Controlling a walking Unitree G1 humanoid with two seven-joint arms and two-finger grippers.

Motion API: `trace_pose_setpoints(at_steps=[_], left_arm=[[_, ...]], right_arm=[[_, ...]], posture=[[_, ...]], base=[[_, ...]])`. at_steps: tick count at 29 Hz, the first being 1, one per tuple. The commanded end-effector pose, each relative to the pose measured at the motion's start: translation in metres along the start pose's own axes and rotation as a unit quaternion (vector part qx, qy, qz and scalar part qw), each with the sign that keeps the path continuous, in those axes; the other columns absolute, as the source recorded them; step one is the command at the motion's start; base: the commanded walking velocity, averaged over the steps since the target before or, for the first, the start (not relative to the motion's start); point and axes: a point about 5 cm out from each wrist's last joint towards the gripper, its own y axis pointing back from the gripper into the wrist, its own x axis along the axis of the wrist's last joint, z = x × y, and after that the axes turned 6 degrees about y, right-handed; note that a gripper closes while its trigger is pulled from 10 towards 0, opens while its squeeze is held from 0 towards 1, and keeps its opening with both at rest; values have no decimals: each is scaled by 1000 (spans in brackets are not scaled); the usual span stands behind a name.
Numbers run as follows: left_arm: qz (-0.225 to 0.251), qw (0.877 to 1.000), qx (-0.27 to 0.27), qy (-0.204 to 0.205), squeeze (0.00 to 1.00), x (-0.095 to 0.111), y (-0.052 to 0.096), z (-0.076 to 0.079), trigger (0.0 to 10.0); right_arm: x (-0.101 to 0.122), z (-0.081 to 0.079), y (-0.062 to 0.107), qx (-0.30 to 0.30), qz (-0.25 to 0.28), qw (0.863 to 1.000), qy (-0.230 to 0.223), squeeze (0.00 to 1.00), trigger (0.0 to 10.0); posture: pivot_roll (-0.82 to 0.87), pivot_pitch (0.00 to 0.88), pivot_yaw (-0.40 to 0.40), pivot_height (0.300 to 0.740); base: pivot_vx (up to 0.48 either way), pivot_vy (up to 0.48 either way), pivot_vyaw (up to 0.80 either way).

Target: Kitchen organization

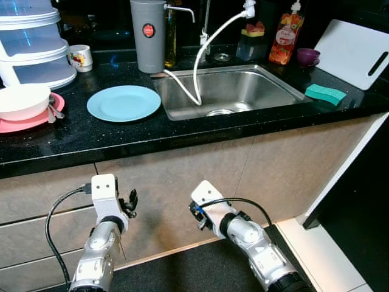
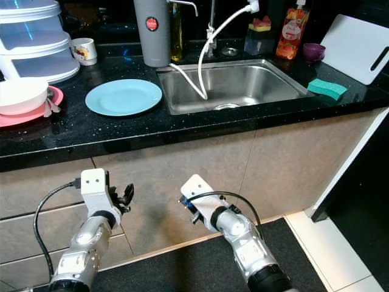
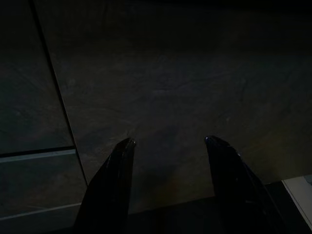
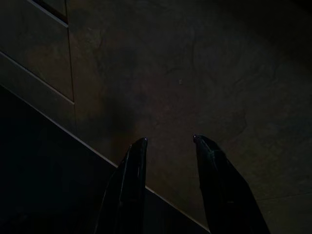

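Round pale-blue plate (image 1: 123, 103) — flat, bare

A black speckled table (image 1: 182, 131) runs across the room, with a steel sink (image 1: 243, 91) set into it. Beige cabinet fronts (image 1: 200, 164) stand below. The floor (image 1: 328, 249) is pale tile, with a dark mat (image 1: 194, 267) before the cabinets.

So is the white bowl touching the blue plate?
Apart. The left eye view shows a strip of bare black counter between the white bowl, which sits on a pink plate, and the blue plate.
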Motion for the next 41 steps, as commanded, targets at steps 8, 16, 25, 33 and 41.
trace_pose_setpoints(at_steps=[8, 16, 25, 33, 41], left_arm=[[-9, 1000, 3, 6, 0, -5, 0, 0, 10000], [-9, 1000, 2, 5, 0, -5, 0, 0, 10000], [-9, 1000, 2, 3, 0, -5, 1, -1, 10000], [-10, 1000, 1, 2, 0, -4, 1, -1, 10000], [-10, 1000, -1, 1, 0, -4, 1, 0, 10000]], right_arm=[[-4, 0, 1, 2, -6, 1000, -6, 0, 10000], [-4, 0, 1, 2, -6, 1000, -6, 0, 10000], [-4, 0, 1, 2, -6, 1000, -6, 0, 10000], [-4, 0, 1, 2, -6, 1000, -6, 0, 10000], [-4, 0, 1, 2, -6, 1000, -6, 0, 10000]], posture=[[-103, 72, -6, 740], [-102, 72, -6, 740], [-100, 74, -4, 740], [-100, 75, 0, 740], [-99, 75, 0, 740]], base=[[0, 0, 0], [0, 0, 0], [0, 0, 0], [0, 0, 0], [0, 0, 0]])
